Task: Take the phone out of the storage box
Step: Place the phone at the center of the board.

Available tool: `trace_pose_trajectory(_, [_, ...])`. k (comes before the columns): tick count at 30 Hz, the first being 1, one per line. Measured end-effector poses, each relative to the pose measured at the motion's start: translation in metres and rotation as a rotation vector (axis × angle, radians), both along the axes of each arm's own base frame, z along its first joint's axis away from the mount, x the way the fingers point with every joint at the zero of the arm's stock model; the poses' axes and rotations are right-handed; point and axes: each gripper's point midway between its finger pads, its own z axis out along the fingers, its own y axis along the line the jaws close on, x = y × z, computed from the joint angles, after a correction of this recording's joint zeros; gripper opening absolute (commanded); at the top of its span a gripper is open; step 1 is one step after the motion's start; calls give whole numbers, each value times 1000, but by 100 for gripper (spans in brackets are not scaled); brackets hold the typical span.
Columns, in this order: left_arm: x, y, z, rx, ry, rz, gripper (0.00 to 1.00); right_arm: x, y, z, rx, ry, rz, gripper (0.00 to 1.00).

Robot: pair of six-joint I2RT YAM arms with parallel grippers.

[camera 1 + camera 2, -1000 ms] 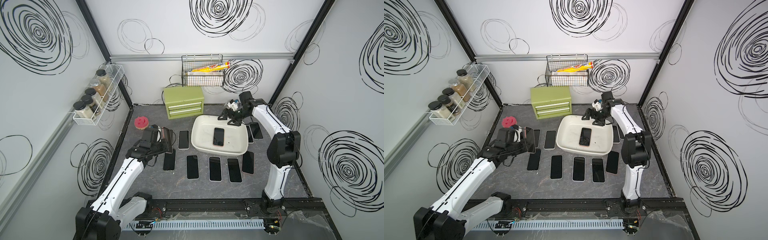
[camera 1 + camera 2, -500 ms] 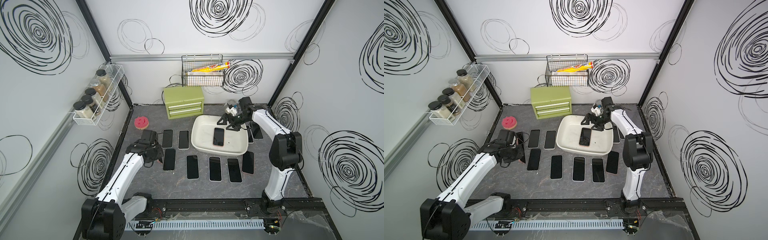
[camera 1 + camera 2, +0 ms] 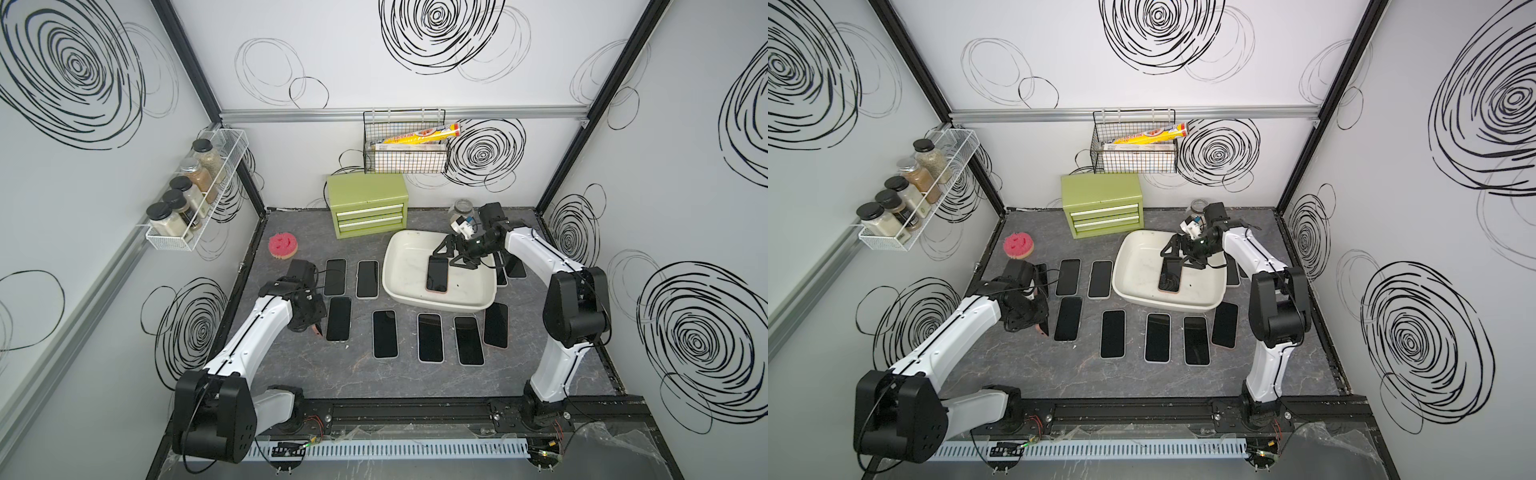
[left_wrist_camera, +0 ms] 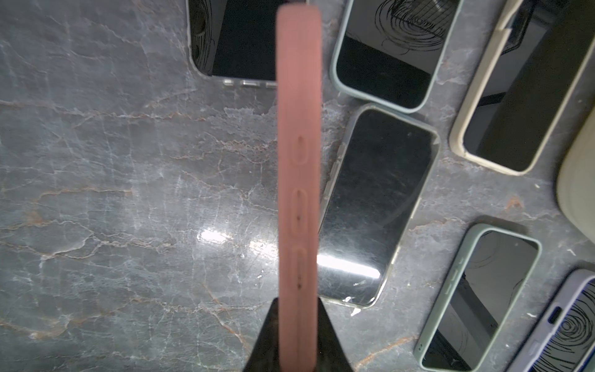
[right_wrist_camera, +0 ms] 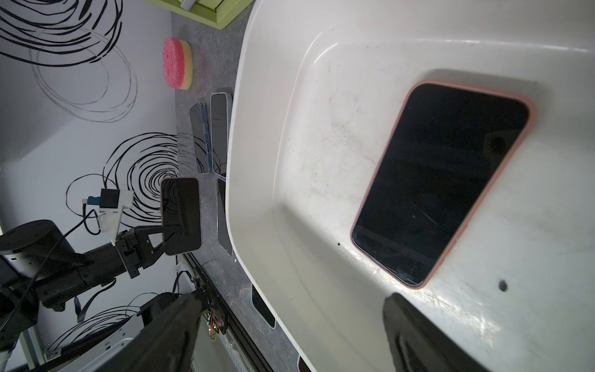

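While our left arm is reaching over the near-left part of the dark marbled mat, a rack of spice jars is hanging on the left wall. A pink sponge is sitting near the mat's far-left corner. We are clamping our left gripper tight on a pink-cased phone. That phone is pointing downward, edge-on to the wrist camera, just beside a clear-cased phone that is lying flat. Whether its lower end is touching the mat, we cannot tell.

Further right, a pair of phones is lying face up between the sponge and the box. A row of phones is lying along the box's near wall. Behind them a green two-drawer chest is standing against the back wall. A black wire basket is hanging above it, carrying a long yellow carton.

The storage box is sitting right of centre on the mat. The phone we are after is lying flat inside it, screen up, on the box floor, with a salmon case rim showing around the glass. We are holding our right gripper above the box at that phone's far end, jaws spread wide and grasping nothing.

A glass jar is standing behind the right arm near the back wall. Two more phones are lying just right of the box, partly hidden by the arm.
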Motion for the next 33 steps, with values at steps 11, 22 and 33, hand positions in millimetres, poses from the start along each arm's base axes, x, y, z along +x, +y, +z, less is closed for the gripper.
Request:
trace_pose_trajectory(11, [-2, 0, -12, 4, 53, 0, 3, -4, 2, 8, 27, -37, 18, 93])
trace_pose_trajectory(22, [-3, -2, -19, 7, 85, -8, 5, -6, 2, 9, 32, -54, 26, 93])
trace_pose_trajectory(33, [-6, -4, -33, 11, 146, -10, 18, -6, 2, 7, 31, -51, 27, 93])
